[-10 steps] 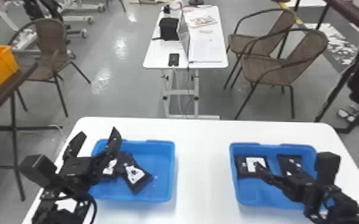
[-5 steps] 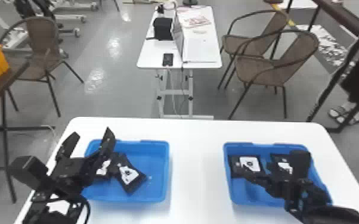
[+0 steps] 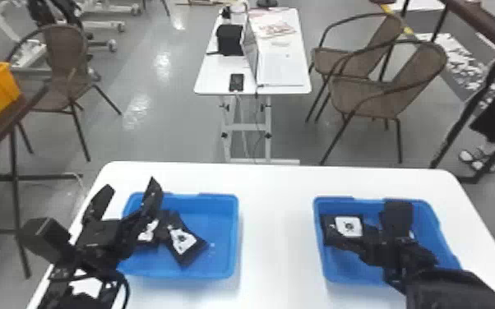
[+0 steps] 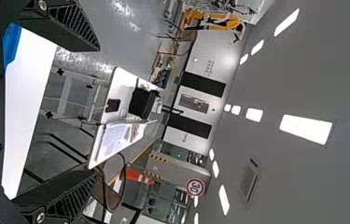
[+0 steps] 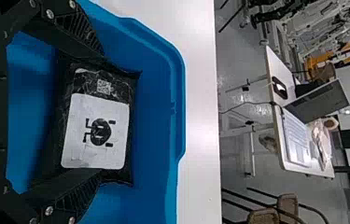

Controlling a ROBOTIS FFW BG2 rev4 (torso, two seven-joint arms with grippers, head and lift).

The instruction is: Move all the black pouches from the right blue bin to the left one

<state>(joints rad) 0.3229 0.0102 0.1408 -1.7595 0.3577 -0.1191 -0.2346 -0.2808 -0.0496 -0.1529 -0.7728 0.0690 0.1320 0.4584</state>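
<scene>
Here, our black pouch (image 5: 97, 126) looks glossy, with a white label (image 5: 79, 154). It lies between the wide-set jaws of our right gripper (image 3: 347, 238).

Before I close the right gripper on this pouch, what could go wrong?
The right gripper is open around the pouch, and one finger overlaps its edge, so closing might pinch or fold it unevenly. The pouch lies near a corner of the right bin, so a finger may catch the wall on the way out. The left gripper hangs over the left bin's near-left part and could obstruct the drop.
</scene>
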